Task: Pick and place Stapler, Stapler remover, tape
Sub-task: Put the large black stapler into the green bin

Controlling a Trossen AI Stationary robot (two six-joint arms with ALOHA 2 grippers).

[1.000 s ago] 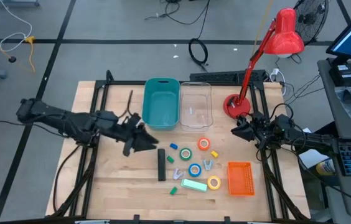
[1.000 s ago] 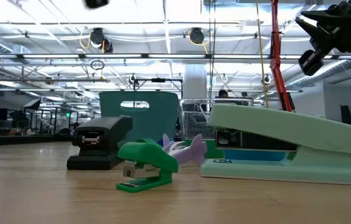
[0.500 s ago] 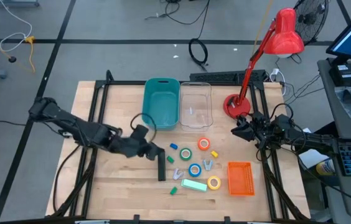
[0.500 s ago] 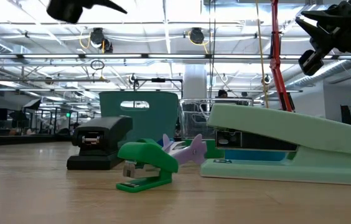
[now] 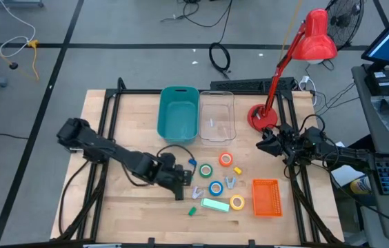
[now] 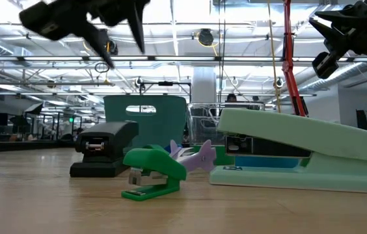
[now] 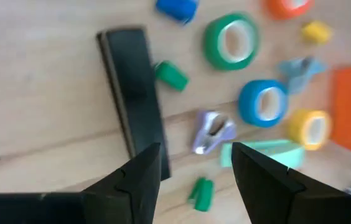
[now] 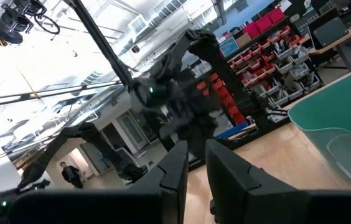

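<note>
The black stapler (image 5: 178, 187) lies flat on the table, and shows in the left wrist view (image 7: 133, 93) too. My left gripper (image 5: 178, 176) hovers above it, open and empty; it shows up high in the low view (image 6: 120, 45), and its fingers (image 7: 141, 171) stand over the stapler's far half. The tape rolls lie flat to the stapler's right: orange-red (image 5: 226, 160), green (image 5: 205, 169), blue (image 5: 215, 187) and yellow (image 5: 237, 202). A purple staple remover (image 7: 213, 130) lies beside the stapler. My right gripper (image 5: 263, 146) waits nearly closed at the table's right side.
A teal bin (image 5: 178, 114) and a clear bin (image 5: 216, 117) stand at the far side. An orange basket (image 5: 266, 197) and a mint stapler (image 5: 215, 204) lie near the front right. A red lamp (image 5: 262, 117) stands at the far right. Small coloured pieces lie among the rolls.
My left gripper has gone toward the table's right and near edges and has come down, from just in front of the teal bin to over the black stapler. The stapler and the rolls have stayed where they were.
</note>
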